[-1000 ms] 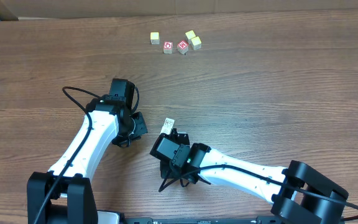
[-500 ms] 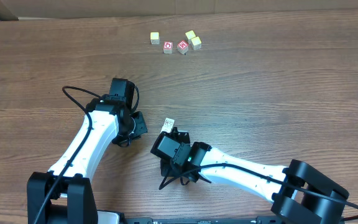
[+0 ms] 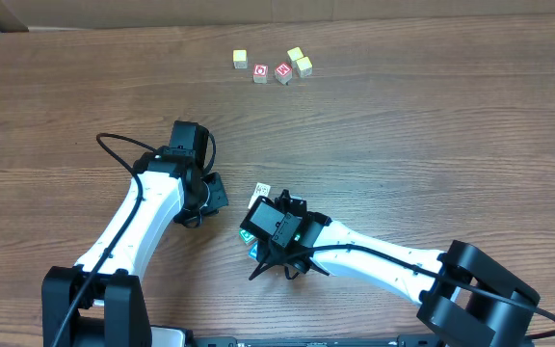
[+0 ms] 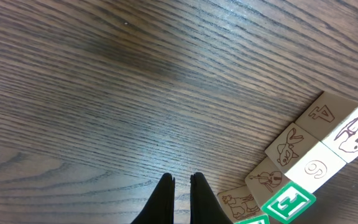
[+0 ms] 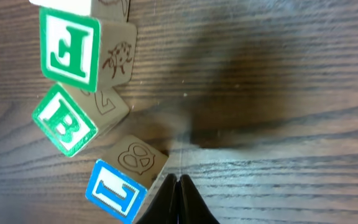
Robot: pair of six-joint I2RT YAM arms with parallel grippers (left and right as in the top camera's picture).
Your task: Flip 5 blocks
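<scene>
While the right claw [image 5: 178, 182] is sitting pressed together just beside the blue-faced block [image 5: 115, 191], I'm betting on a slow, low nudge; left claw [image 4: 181, 182] is idling, likewise pressed together.

Blocks [image 5: 69, 46] matt wood, printed faces; table [image 4: 104, 93] wood-grain, smooth.

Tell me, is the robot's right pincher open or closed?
Closed. In the right wrist view, the right gripper has its two black fingers pressed together with no gap, and nothing is held between them.
</scene>
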